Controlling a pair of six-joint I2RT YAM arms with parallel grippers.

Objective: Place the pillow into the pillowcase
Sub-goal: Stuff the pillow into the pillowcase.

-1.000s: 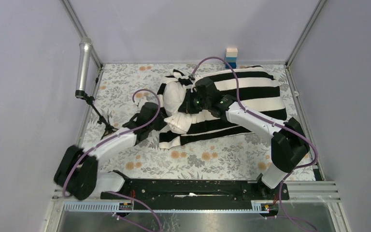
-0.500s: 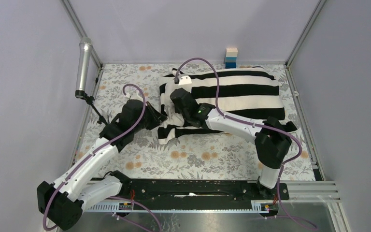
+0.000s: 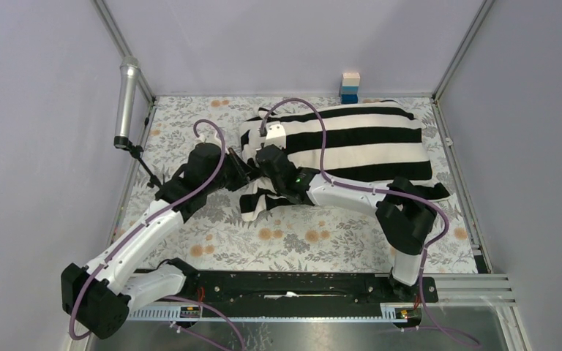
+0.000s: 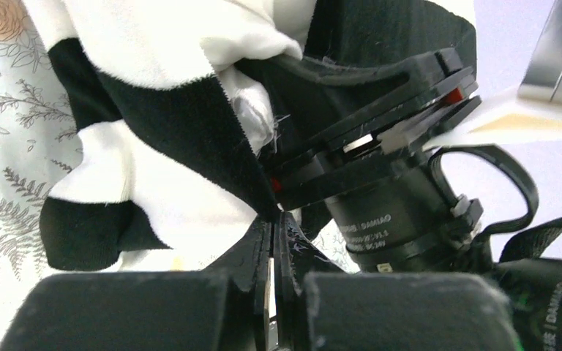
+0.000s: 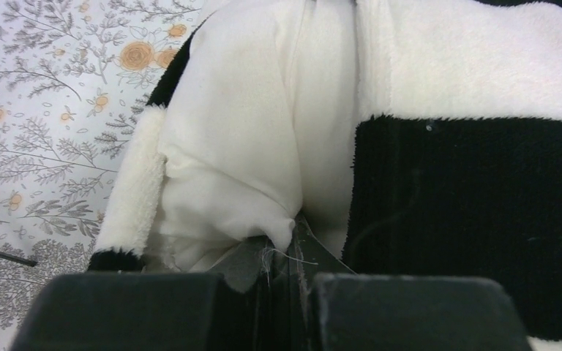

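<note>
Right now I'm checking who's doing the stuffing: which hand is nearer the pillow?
Right. The right hand pinches a corner of the pillow itself. The left hand is alongside, shut on the pillowcase edge rather than the pillow.

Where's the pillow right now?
The pillow sits mostly inside the striped pillowcase, far centre in the top view; its cream corner shows at the left opening.

On table [image 3: 300,235], far R: pillow [image 5: 227,146] in pillowcase [image 3: 366,139].

top: overhead, looking down, far | wrists: close-up, facing pillowcase [image 4: 154,146] mouth | shared: that mouth
</note>
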